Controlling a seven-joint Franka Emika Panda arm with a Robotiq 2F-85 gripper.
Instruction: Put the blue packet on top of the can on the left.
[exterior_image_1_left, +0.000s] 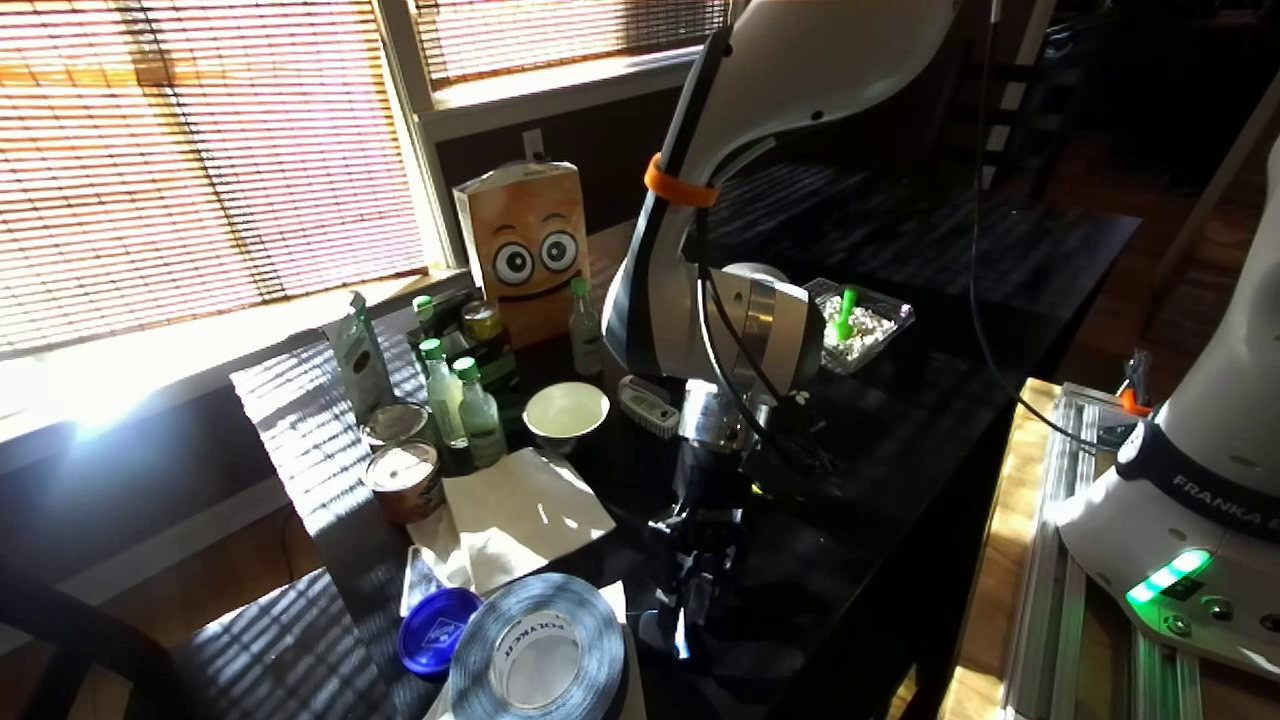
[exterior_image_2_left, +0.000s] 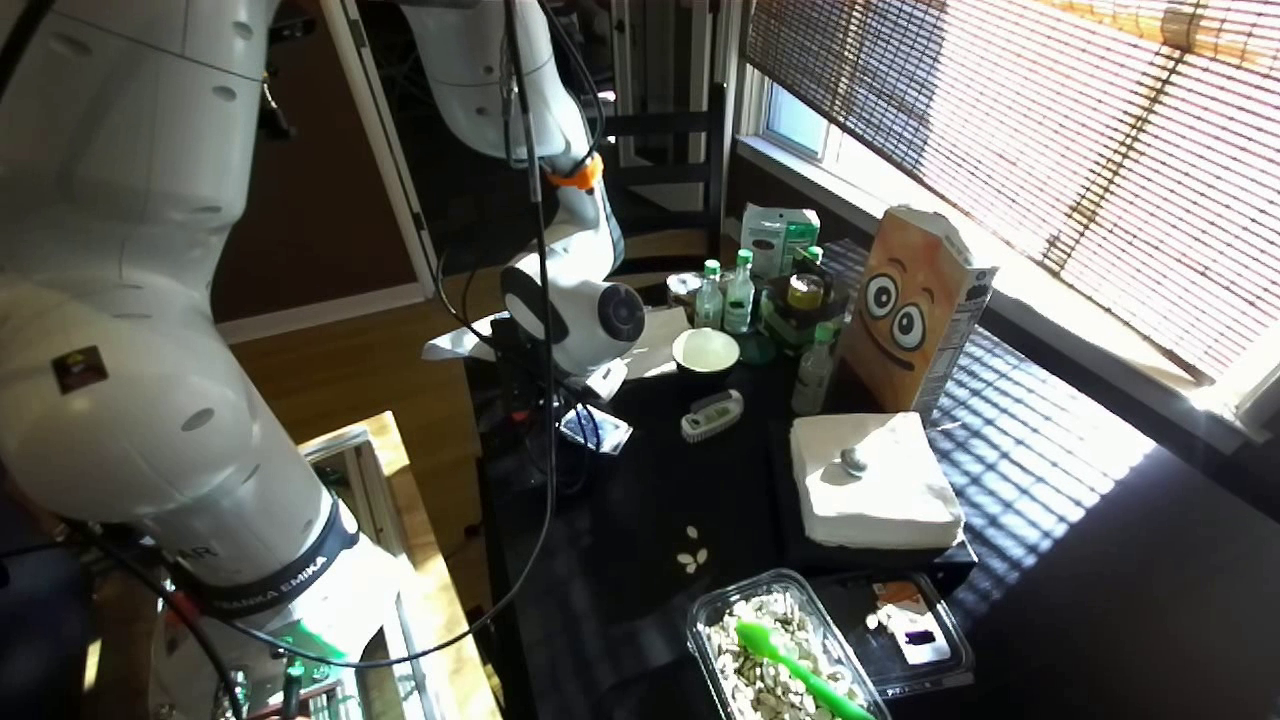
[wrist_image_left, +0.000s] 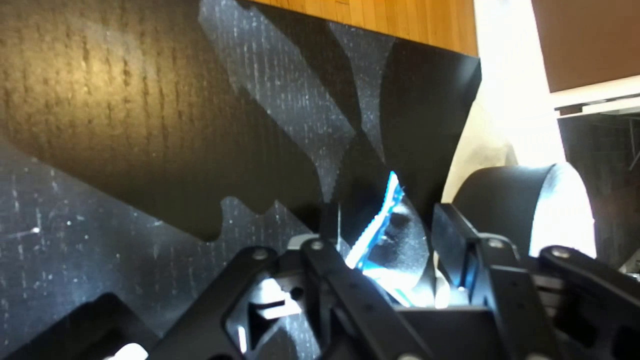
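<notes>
Sunlit black counter (exterior_image_2_left: 630, 565). One blue packet (wrist_image_left: 377, 231) between the jaws, which stand partly apart; can't tell if they touch it. Should be light, limp, slick (guessing from the gloss); pinch across its faces, mid-edge. In an exterior view: two squat cans (exterior_image_1_left: 405, 488) at the jaws' 10 o'clock; also four green-capped bottles (exterior_image_1_left: 482, 418), one bowl (exterior_image_1_left: 566, 416).

In the wrist view, past four o'clock, the gripper (wrist_image_left: 386, 224) hides the lower part of the packet (wrist_image_left: 379, 231); whether the two touch cannot be told. In an exterior view, the front can (exterior_image_1_left: 405, 488) hides the lower side of the rear can (exterior_image_1_left: 397, 423), between eight and nine; the tape (exterior_image_1_left: 532, 637), towards seven, is cut by the bottom edge. In an exterior view, the bottom edge crops the tray (exterior_image_2_left: 738, 585) at five.
</notes>
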